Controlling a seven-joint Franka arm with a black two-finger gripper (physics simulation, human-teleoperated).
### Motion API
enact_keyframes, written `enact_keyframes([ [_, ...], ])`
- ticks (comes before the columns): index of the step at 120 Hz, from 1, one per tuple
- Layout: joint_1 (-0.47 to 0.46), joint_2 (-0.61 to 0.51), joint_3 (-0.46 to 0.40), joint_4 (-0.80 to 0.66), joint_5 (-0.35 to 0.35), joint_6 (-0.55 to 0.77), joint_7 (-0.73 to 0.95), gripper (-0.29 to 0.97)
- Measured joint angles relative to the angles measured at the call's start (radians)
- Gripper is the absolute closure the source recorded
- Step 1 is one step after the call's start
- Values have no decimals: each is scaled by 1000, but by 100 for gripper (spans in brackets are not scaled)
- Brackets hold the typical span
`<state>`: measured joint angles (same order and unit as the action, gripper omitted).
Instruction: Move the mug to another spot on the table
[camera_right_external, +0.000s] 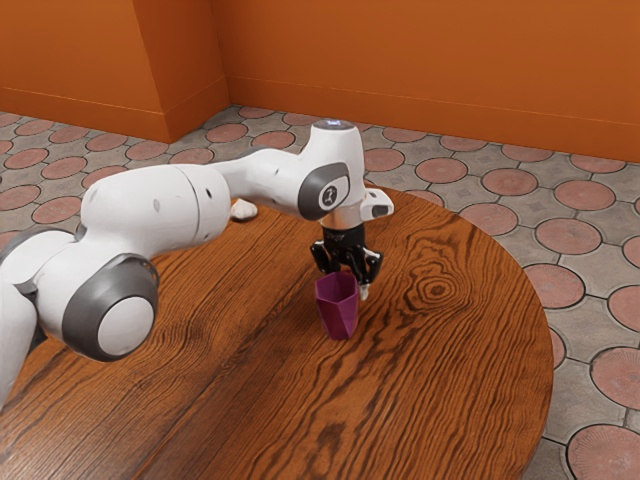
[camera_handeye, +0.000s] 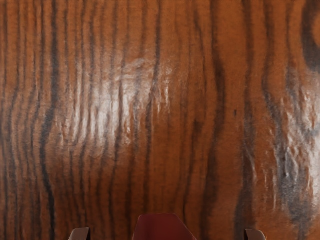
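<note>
- Orange walls are enclosing one round wooden surface (camera_right_external: 450, 400), its wood stretching wide toward every edge.
- One purple mug (camera_right_external: 337, 305) is standing near the middle.
- One gripper (camera_right_external: 346, 278) is hovering over it, fingers (camera_handeye: 80, 233) spread apart.

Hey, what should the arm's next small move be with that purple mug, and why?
Probably lower the claw a little. It hangs open right over the upright mug, which stands on the table. Its fingers look level with the rim only, and apart from it. Going deeper should give a firmer hold before closing.
</note>
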<state>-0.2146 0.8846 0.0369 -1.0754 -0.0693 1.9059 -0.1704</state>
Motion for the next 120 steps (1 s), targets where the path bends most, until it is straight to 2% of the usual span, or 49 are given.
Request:
enact_keyframes([
  [28, -3, -5, 1, 1, 5, -1, -5, 58],
  [60, 2, -41, -5, 3, 13, -38, -13, 61],
  [82, 0, -83, -6, 3, 22, -111, -26, 62],
  [100, -1, -98, -4, 7, 58, -191, -38, 68],
  [120, 21, -101, -5, 12, 102, -287, -45, 70],
])
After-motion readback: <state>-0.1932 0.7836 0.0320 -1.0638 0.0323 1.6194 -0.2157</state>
